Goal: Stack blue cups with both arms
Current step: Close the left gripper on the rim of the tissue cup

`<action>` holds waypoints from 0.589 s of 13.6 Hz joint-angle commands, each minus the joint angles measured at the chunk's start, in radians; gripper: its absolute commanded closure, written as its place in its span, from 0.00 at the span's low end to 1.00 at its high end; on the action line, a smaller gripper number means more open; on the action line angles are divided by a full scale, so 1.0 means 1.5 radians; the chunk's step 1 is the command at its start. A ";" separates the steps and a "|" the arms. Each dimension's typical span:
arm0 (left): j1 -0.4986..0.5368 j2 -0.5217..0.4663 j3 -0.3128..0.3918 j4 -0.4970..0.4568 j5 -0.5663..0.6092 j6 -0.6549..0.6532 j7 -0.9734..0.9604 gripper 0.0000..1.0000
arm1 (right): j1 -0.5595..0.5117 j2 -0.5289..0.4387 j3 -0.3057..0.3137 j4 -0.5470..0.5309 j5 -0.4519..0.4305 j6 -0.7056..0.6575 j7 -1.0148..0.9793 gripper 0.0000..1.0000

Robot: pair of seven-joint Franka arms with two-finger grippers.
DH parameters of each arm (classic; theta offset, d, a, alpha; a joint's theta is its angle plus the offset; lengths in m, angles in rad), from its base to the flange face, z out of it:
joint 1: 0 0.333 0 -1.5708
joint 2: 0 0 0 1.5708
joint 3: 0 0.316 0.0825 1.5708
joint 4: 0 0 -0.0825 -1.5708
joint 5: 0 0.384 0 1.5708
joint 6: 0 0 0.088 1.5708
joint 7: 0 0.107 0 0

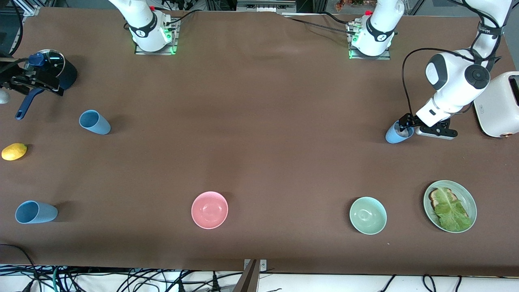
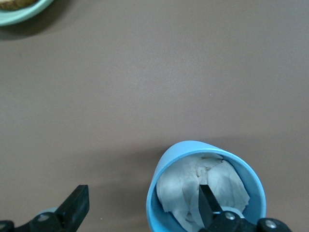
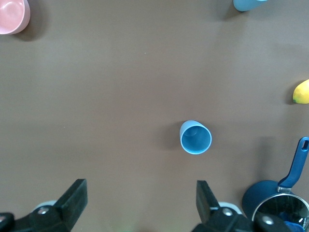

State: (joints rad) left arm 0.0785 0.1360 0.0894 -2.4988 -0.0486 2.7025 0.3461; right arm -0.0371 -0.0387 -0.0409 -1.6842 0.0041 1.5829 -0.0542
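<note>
Three blue cups stand on the brown table. One blue cup (image 1: 397,134) (image 2: 193,147) is toward the left arm's end and has crumpled white paper (image 2: 203,183) inside. My left gripper (image 1: 403,127) (image 2: 142,193) is open and straddles this cup's wall, one finger inside on the paper and the other outside. A second cup (image 1: 95,122) (image 3: 195,137) stands toward the right arm's end, and a third (image 1: 35,212) (image 3: 248,4) stands nearer the front camera. My right gripper (image 1: 36,81) (image 3: 140,193) hangs open and empty over the dark blue pot (image 1: 61,71).
A white toaster (image 1: 500,105) stands beside the left arm. Nearer the front camera are a plate (image 1: 472,202) with bread and lettuce, a pale green bowl (image 1: 367,215) and a pink bowl (image 1: 209,209). A lemon (image 1: 14,151) lies near the pot.
</note>
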 commanded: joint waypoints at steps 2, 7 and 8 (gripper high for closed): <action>-0.005 0.002 -0.001 -0.003 -0.032 0.013 0.026 0.49 | -0.003 -0.003 -0.003 0.007 0.011 -0.011 -0.009 0.00; -0.003 -0.003 -0.001 0.000 -0.035 0.011 0.024 1.00 | -0.003 -0.002 -0.009 0.007 0.011 -0.011 -0.009 0.00; -0.002 -0.005 -0.001 0.000 -0.035 0.008 0.024 1.00 | -0.003 -0.002 -0.009 0.007 0.011 -0.011 -0.009 0.00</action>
State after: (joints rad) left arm 0.0745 0.1452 0.0877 -2.4963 -0.0675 2.7113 0.3469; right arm -0.0373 -0.0387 -0.0489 -1.6843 0.0041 1.5829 -0.0542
